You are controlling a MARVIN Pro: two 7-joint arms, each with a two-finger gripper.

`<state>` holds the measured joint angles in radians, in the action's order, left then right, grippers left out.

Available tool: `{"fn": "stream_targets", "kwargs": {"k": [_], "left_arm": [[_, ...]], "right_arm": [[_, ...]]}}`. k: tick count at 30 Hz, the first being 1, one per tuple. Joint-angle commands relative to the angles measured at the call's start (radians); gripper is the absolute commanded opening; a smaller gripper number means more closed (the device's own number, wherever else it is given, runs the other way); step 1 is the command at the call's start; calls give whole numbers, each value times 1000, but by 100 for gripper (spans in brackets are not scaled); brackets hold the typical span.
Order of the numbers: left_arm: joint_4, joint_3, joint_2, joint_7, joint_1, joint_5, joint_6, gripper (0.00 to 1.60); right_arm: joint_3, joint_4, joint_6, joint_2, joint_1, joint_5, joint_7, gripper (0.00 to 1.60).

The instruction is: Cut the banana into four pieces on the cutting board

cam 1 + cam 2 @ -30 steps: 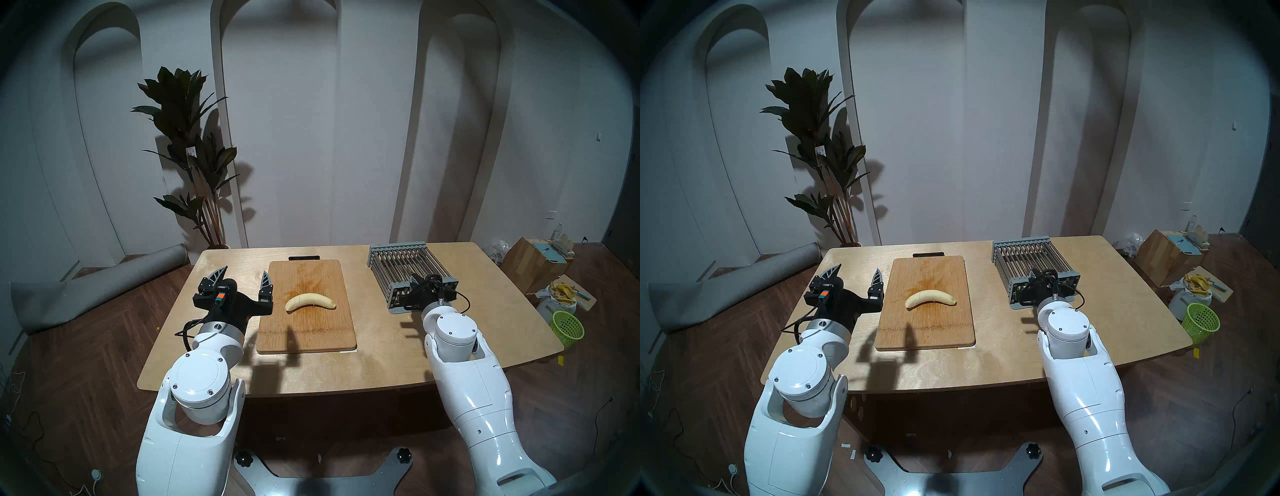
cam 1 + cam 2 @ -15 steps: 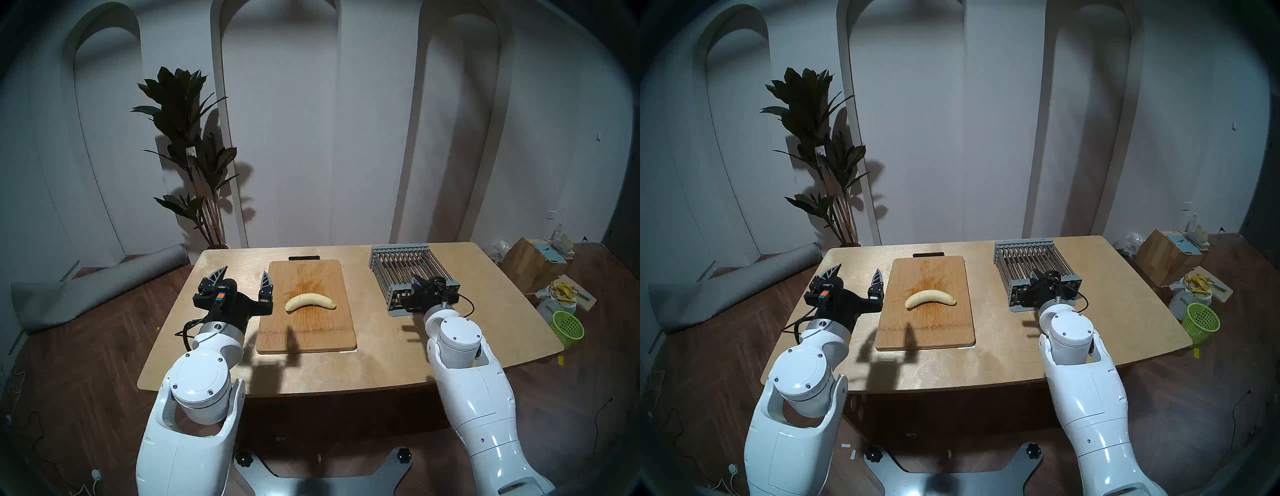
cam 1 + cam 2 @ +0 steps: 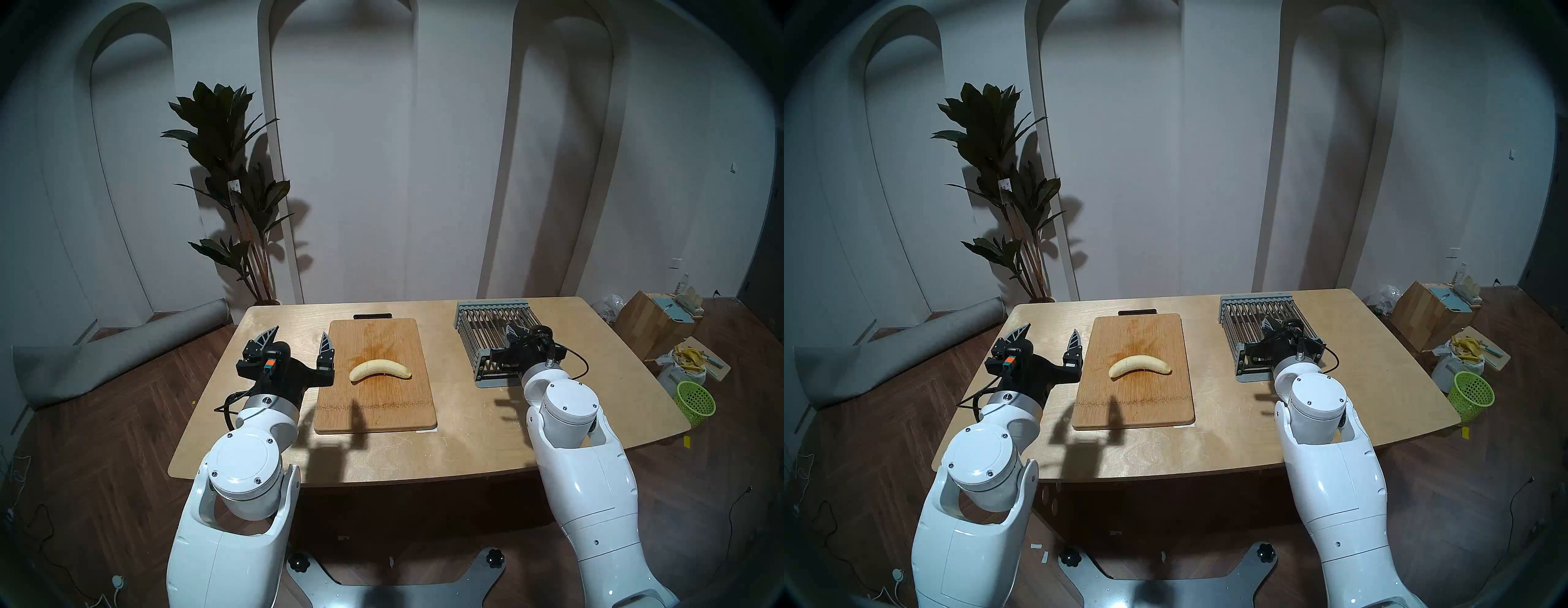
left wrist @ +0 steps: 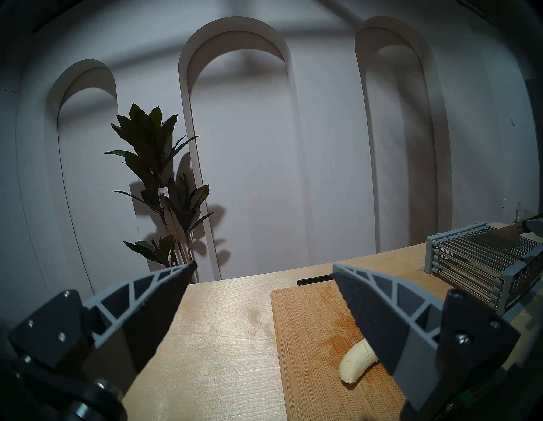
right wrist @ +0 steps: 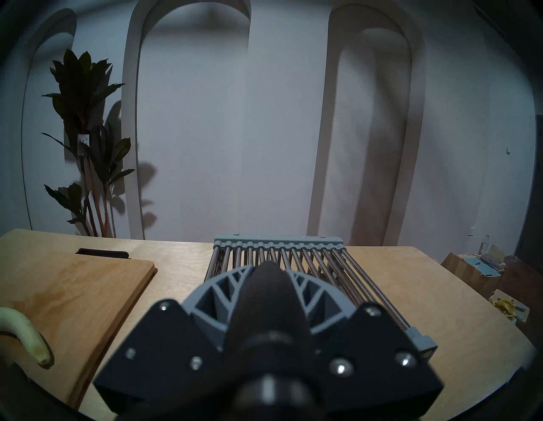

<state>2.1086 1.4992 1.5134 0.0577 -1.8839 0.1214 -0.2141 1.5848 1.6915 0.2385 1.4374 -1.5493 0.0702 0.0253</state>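
On the floor off the counter's [image 3: 466,446] right edge stands a green mesh basket [image 3: 695,401]; what it holds cannot be made out. Just beyond it, yellow peels [image 3: 689,354] lie heaped on a pale bag, and farther back is a cardboard box [image 3: 645,322] with papers on top. At the counter's far right corner sits a grey rack [image 3: 492,322] of metal rods. The right end effector [image 3: 512,333] hangs level over the rack's near half with its fingers closed on a black knife handle.

Near the counter's left edge, the left end effector [image 3: 299,335] hovers level with its fingers spread wide and nothing in them. The cutting board [image 3: 382,407] lies lengthwise in the counter's middle. The peeled banana [image 3: 380,368] rests whole near the board's centre on a dark stain, its ends curving toward the near edge. A small black bar [image 3: 372,316] lies just behind the board's far edge.

Beyond the counter, a rolled grey mat [image 3: 106,361] lies on the wooden floor at left. A tall plant [image 3: 229,170] stands against a white wall with arched recesses.
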Motion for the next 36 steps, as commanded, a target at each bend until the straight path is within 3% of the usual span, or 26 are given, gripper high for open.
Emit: {"fn": "stream_targets", "kwargs": {"k": [1, 15, 22, 28, 36], "left_arm": [[19, 0, 0, 1, 6, 0, 4, 160], [19, 0, 0, 1, 6, 0, 4, 160], [20, 1, 0, 1, 5, 0, 4, 160], [19, 0, 0, 1, 5, 0, 4, 160], [19, 0, 0, 1, 6, 0, 4, 160]], "right_arm": [[-1, 93, 13, 8, -4, 15, -9, 0], [-47, 205, 56, 18, -25, 29, -36, 0], [-47, 195, 30, 12, -24, 64, -79, 0], [-70, 106, -77, -63, -7, 99, -201, 0], [-90, 42, -179, -67, 26, 114, -307, 0]]}}
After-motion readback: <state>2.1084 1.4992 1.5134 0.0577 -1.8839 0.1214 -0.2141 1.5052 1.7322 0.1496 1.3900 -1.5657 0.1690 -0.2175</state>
